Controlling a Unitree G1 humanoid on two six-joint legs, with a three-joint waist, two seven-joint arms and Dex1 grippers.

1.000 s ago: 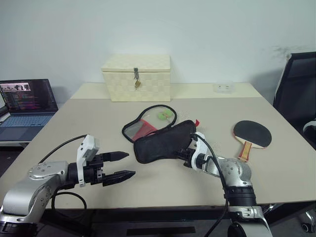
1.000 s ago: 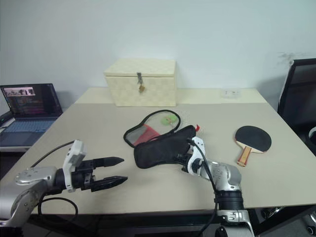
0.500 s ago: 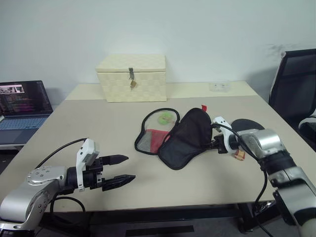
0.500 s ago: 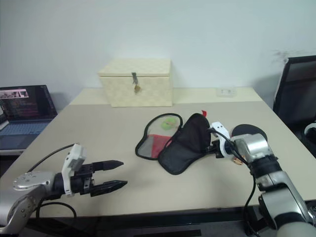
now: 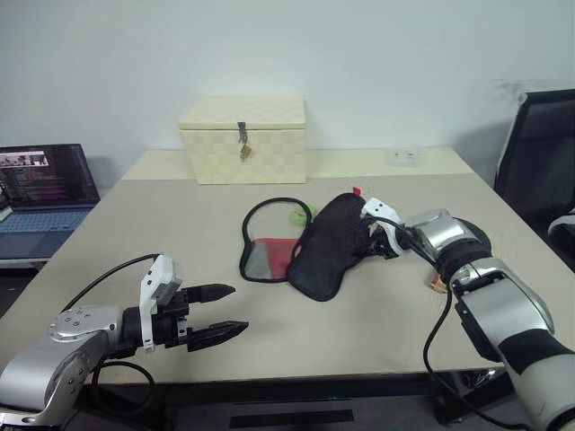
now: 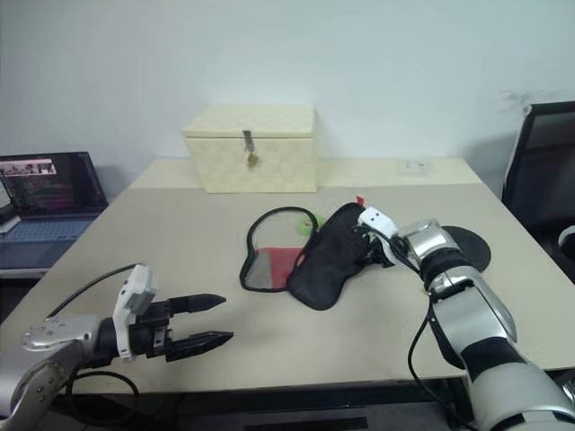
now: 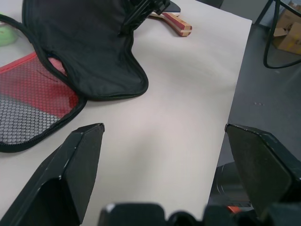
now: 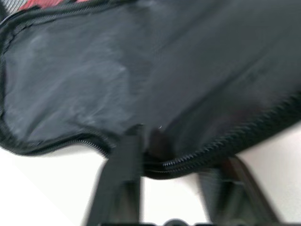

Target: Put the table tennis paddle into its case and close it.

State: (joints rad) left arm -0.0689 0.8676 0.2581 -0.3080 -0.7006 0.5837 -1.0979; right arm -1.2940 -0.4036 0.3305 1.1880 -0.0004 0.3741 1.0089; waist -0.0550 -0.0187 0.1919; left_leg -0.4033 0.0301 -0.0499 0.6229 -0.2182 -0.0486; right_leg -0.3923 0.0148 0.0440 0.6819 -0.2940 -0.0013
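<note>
The case (image 5: 331, 253) lies unzipped mid-table, its black half folded out to the right of its red mesh half (image 5: 269, 256), with a red tag (image 5: 296, 215) at the far rim. My right gripper (image 8: 176, 183) is at the black half's right edge; its fingers stand apart and the zip edge runs across them. The table tennis paddle (image 6: 469, 244) lies just right of the case, mostly hidden behind my right forearm; its striped handle (image 7: 178, 22) shows in the left wrist view. My left gripper (image 5: 229, 311) hovers open and empty near the table's front left.
A cream chequered latched box (image 5: 243, 139) stands at the back of the table. A small white item (image 5: 404, 157) lies at the far right edge. An open laptop (image 5: 45, 189) sits on a side desk at left. A black chair (image 5: 544, 153) stands at right.
My right gripper carried the case's black half up and over to the right, away from the mesh half, and its fingers have parted. The left gripper stayed put.
</note>
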